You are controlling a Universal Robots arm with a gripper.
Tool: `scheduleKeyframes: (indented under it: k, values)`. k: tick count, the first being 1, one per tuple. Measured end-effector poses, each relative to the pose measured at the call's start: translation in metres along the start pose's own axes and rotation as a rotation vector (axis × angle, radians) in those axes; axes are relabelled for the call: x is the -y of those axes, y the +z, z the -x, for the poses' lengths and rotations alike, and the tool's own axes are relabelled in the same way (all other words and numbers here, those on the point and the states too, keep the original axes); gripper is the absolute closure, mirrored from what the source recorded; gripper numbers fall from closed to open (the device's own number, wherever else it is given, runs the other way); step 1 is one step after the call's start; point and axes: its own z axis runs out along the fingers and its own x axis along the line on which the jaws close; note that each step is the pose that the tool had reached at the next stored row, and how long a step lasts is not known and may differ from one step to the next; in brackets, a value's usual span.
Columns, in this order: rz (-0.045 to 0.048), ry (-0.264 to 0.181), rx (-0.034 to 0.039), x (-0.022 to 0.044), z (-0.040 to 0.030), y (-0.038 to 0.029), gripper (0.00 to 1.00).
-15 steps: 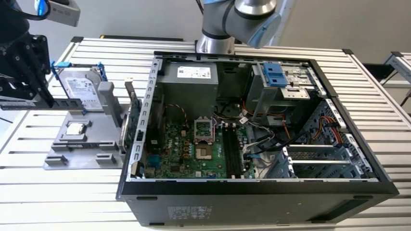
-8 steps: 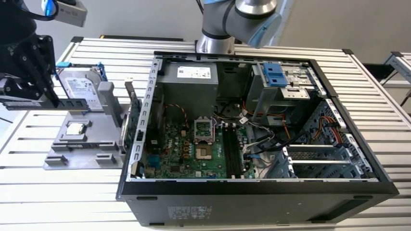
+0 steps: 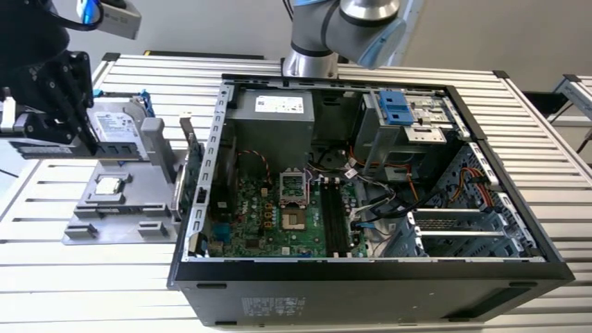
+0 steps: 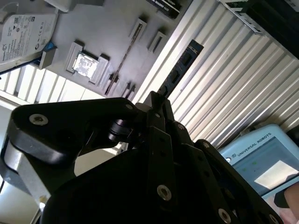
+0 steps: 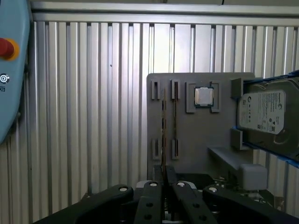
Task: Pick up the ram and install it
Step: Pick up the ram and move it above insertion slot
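Note:
My gripper [image 3: 61, 139] hangs at the exterior view's left, shut on the ram [image 3: 88, 150]. The ram is a long, thin stick held level above the grey parts holder [image 3: 120, 208]. In the second wrist view the ram [image 4: 181, 67] juts out from between the black fingers [image 4: 156, 121], showing dark chips. The first wrist view has the ram [image 5: 163, 135] edge-on as a thin line running up from the gripper [image 5: 164, 185], over the holder's narrow slots [image 5: 175, 149]. The open computer case [image 3: 370, 277] lies in the middle, with the motherboard's long memory slots [image 3: 333, 222] inside.
The holder also carries a silver hard drive [image 3: 118, 125] in a blue-handled frame and a square processor chip [image 5: 204, 96]. A green expansion card [image 3: 194, 163] stands upright between holder and case. A blue-grey pendant [image 5: 9, 74] lies on the ribbed metal table [image 3: 545, 139].

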Motion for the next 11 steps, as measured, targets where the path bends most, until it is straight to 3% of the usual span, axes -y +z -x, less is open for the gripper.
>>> scheduleKeyframes:
  k: [11]
  values:
    - [0.0000,0.001,0.0000,0.0183,0.0000,0.0000,1.00]
